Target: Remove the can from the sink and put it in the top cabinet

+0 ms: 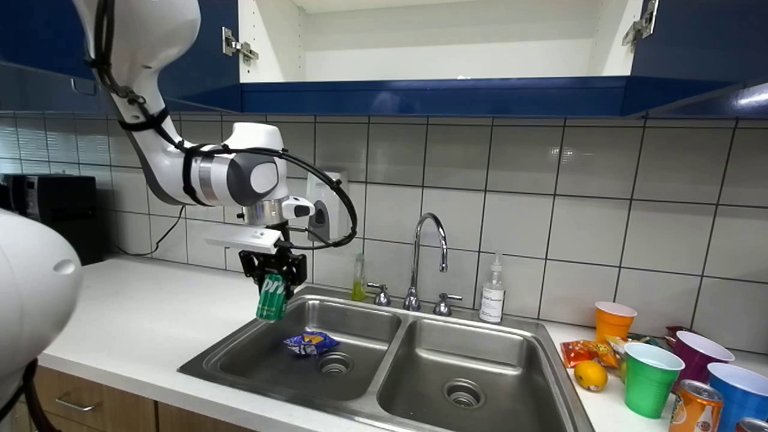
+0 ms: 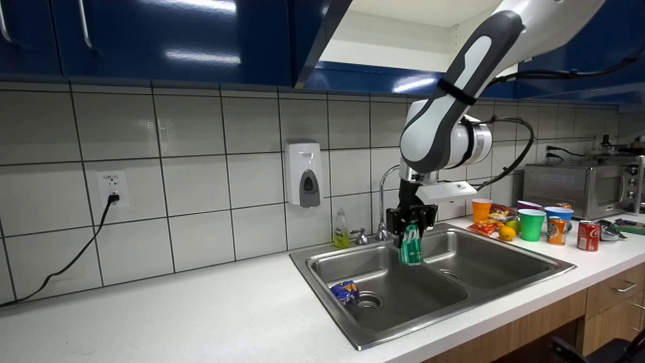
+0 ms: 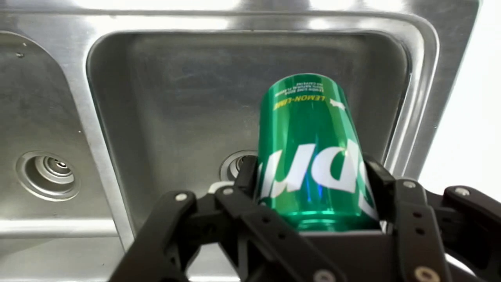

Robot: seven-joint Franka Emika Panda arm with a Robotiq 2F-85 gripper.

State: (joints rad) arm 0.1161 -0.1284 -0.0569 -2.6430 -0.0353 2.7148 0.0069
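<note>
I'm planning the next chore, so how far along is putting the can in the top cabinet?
Partly done: the can is up off the floor of the sink, and the top cabinet stands open. In hand: the gripper grips the can above the sink. Left: raising it to the cabinet, setting it inside and letting go.

Glossy metal can [image 3: 309, 129], smooth steel sink [image 1: 387, 361].

The green can [image 1: 272, 301] hangs over the steel sink [image 1: 389, 360] — top cabinet [image 1: 450, 57] open above.
</note>
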